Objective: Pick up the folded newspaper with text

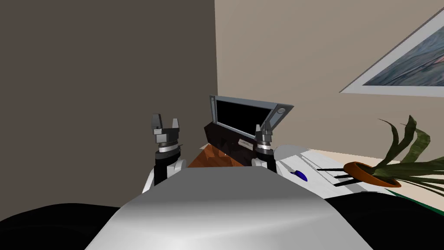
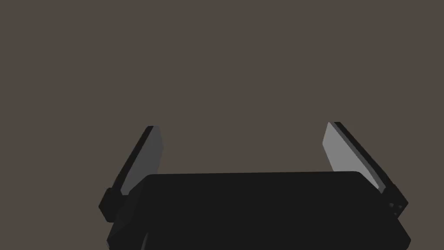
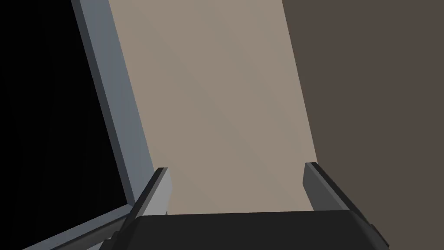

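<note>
My left gripper (image 1: 165, 123) is raised in front of a dark brown wall, its fingers (image 2: 147, 156) open with nothing between them. My right gripper (image 1: 263, 129) is raised too, open and empty, and its fingers (image 3: 158, 191) point at a beige wall beside the grey frame of a black screen (image 3: 117, 108). To the right of that gripper lies a white flat surface with dark stripes (image 1: 329, 169). A small blue thing (image 1: 300, 175) rests on it. I cannot tell whether any of this is a newspaper.
A grey-framed black screen (image 1: 243, 115) stands on a dark cabinet (image 1: 223, 141), close ahead between the grippers. A reddish-brown wooden surface lies below it. A plant in an orange pot (image 1: 368, 172) stands at the right. A framed picture (image 1: 403, 65) hangs on the beige wall.
</note>
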{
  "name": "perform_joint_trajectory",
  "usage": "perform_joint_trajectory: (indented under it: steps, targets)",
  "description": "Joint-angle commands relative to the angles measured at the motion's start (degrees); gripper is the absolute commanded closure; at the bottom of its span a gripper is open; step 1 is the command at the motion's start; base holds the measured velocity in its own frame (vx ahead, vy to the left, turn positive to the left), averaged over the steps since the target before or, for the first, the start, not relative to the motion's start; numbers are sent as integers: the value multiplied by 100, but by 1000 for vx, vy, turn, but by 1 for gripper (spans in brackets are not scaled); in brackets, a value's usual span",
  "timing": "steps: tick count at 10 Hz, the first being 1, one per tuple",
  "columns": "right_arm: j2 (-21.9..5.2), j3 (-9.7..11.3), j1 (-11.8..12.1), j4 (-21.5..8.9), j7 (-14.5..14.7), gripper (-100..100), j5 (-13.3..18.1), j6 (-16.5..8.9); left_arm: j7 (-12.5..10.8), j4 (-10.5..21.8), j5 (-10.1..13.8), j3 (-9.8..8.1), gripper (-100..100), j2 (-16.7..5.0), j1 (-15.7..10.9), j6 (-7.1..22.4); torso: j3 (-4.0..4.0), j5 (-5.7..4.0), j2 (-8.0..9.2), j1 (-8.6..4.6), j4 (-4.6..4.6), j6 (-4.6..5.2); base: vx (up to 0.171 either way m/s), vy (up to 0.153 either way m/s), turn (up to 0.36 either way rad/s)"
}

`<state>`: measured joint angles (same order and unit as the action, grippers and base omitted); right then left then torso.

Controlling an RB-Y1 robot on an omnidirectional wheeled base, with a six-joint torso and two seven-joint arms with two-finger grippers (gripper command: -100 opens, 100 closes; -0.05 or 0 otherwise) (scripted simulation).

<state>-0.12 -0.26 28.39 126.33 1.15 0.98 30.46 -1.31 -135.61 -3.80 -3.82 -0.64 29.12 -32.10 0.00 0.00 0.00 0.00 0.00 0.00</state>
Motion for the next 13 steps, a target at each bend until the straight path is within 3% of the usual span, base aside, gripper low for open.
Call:
perform_joint_trajectory:
  steps: [1,6,7,12,13]
  targets:
    - [-145,36,-18,-131,29,-100,157,-163,0,0,0,0,0,0,0,0,0,0,0,0,0,0,9,-7,84]
    - [-568,210,-103,-759,167,-100,900,-887,0,0,0,0,0,0,0,0,-7,-2,-12,-7,-3,-2,23,-19,131]
    - [-568,210,-103,-759,167,-100,900,-938,0,0,0,0,0,0,0,0,-7,-2,-12,-10,-3,-1,21,-22,27]
    - [-865,432,-209,-1553,337,-100,1758,-1805,0,0,0,-1,0,0,1,0,-5,-2,-8,-9,-2,2,16,-17,136]
    - [-865,432,-209,-1553,337,-100,1825,-1903,0,0,0,0,0,0,0,0,-3,-1,-5,-5,-2,-1,5,-10,60]
